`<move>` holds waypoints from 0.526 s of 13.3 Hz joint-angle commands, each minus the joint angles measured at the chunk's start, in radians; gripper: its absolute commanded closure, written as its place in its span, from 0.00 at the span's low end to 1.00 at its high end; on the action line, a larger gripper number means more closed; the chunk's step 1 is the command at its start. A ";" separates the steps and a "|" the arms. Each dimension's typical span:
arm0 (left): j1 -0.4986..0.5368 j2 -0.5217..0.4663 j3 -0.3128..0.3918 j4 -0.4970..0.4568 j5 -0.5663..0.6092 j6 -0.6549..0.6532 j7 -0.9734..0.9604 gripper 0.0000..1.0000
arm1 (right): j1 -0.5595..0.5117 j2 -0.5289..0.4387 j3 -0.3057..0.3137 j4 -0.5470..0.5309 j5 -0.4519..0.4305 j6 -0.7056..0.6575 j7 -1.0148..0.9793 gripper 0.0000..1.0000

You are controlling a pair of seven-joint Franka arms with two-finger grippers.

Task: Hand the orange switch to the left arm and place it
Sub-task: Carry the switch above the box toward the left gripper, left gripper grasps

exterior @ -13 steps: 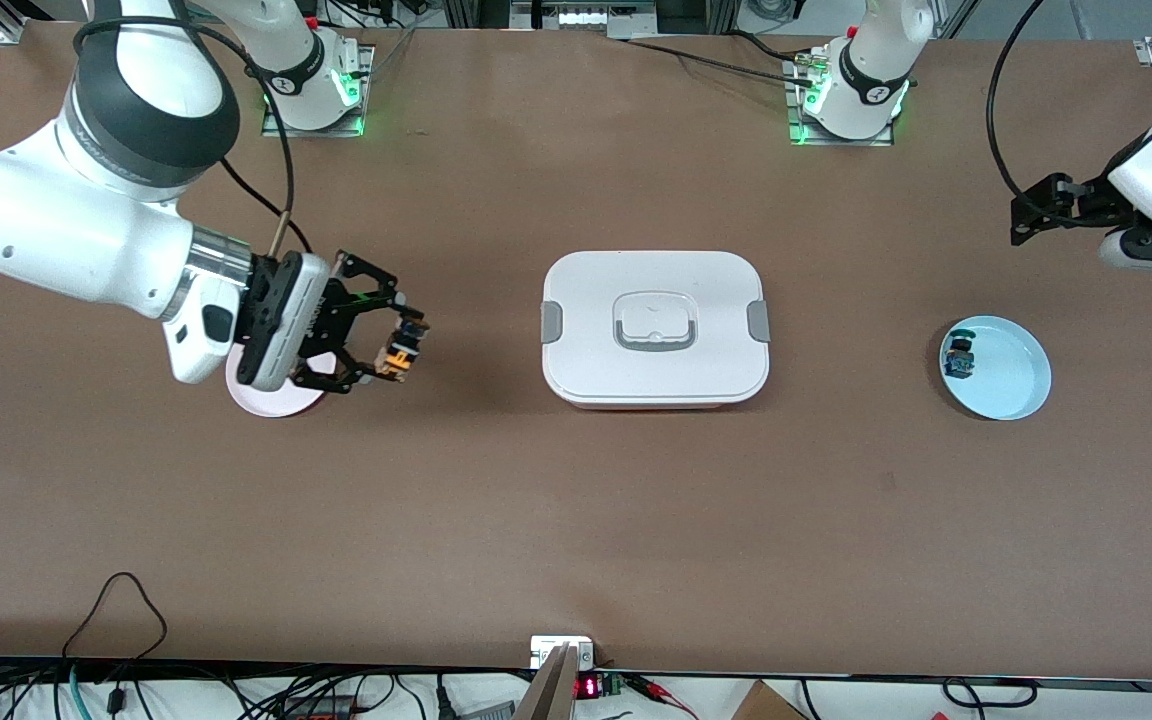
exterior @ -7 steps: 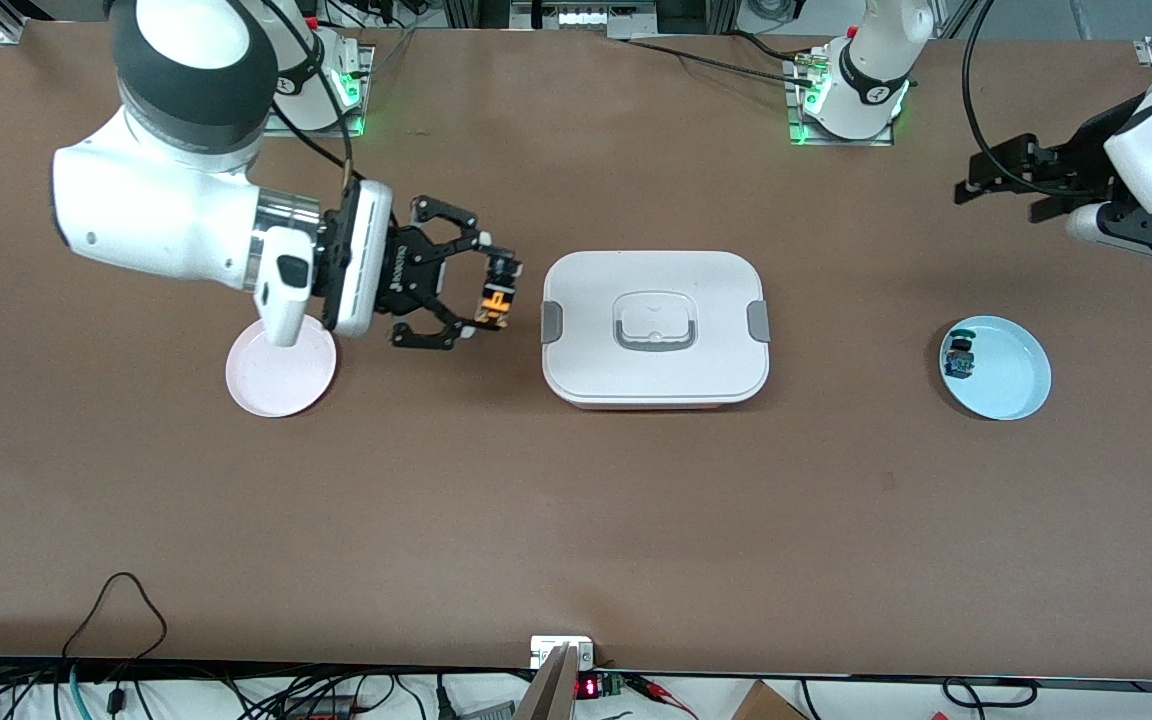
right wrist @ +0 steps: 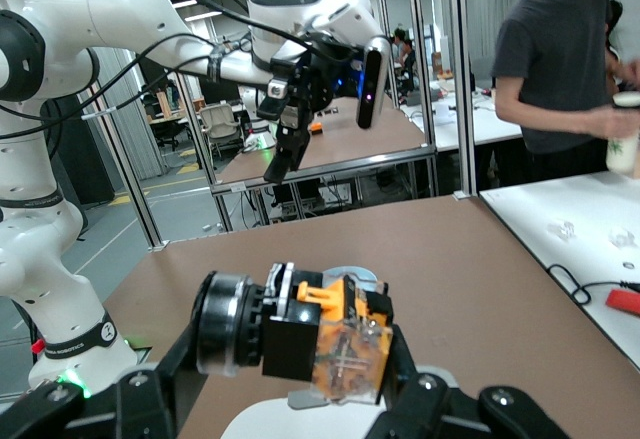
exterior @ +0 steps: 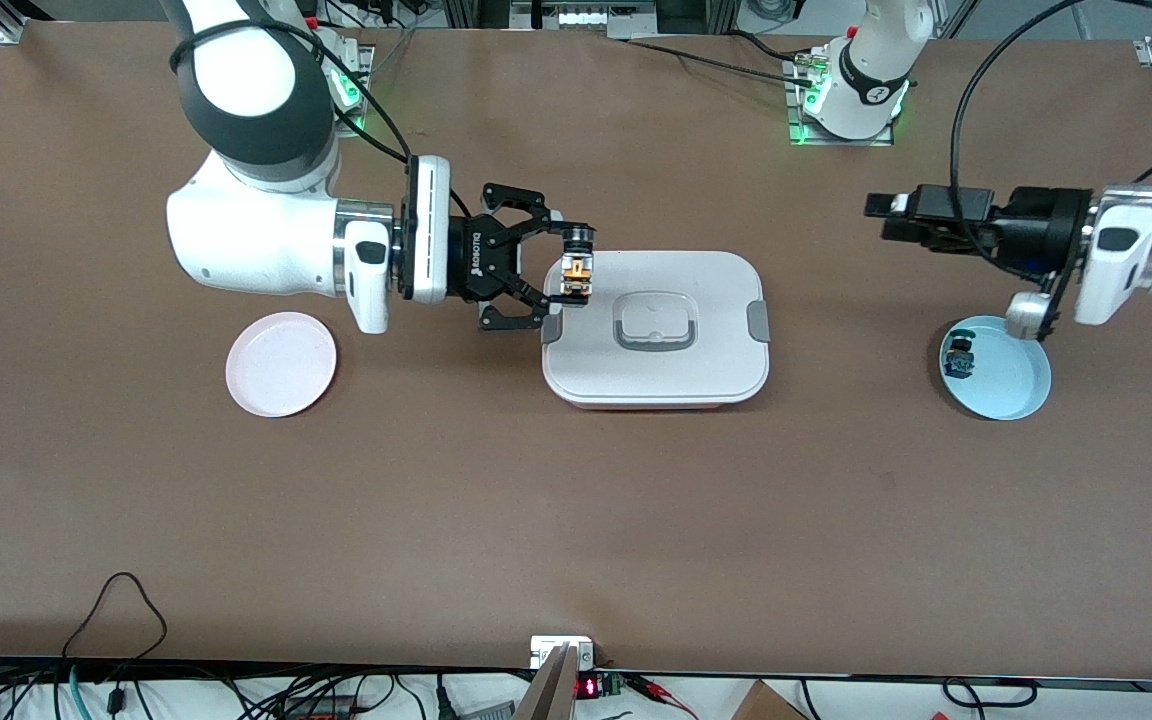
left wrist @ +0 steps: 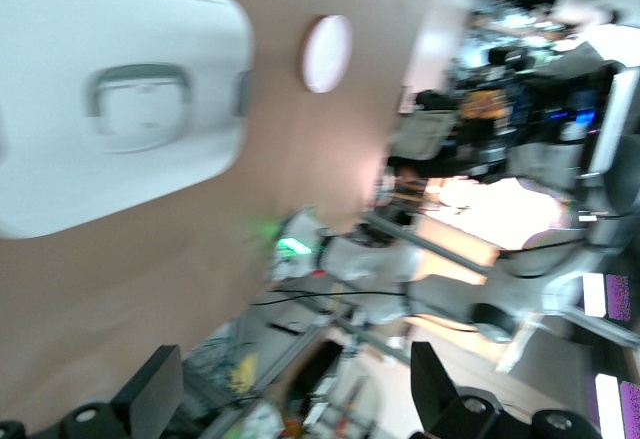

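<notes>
My right gripper [exterior: 570,273] is shut on the orange switch [exterior: 574,272] and holds it in the air over the edge of the white box [exterior: 654,375] at the right arm's end. In the right wrist view the switch [right wrist: 325,344] lies sideways between the black fingers, its orange body and silver collar showing, with a bit of the box lid [right wrist: 300,421] below. My left gripper [exterior: 886,218] is open and empty, up over the table between the box and a blue plate, pointing at the box. The blurred left wrist view shows its fingers [left wrist: 160,391] wide apart and the box [left wrist: 110,109].
A pink plate [exterior: 281,363] lies empty near the right arm's end. A light blue plate [exterior: 1011,385] near the left arm's end holds a switch with a blue-green cap [exterior: 959,357]. The box stands mid-table between the two grippers.
My right gripper has carried the orange switch from over the pink plate to the box's edge. My left gripper has swung in from the table's end toward the box.
</notes>
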 commanded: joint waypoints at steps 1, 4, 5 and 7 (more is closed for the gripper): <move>0.001 -0.039 -0.039 -0.084 -0.172 0.099 -0.018 0.00 | 0.040 0.025 -0.007 0.025 0.101 0.008 -0.039 1.00; 0.001 -0.089 -0.126 -0.185 -0.292 0.275 -0.006 0.00 | 0.060 0.048 -0.007 0.025 0.165 0.008 -0.054 1.00; 0.001 -0.102 -0.167 -0.210 -0.325 0.338 -0.004 0.00 | 0.069 0.055 -0.007 0.025 0.194 0.008 -0.059 1.00; 0.001 -0.105 -0.226 -0.210 -0.334 0.435 -0.004 0.00 | 0.088 0.066 -0.008 0.043 0.210 0.019 -0.060 1.00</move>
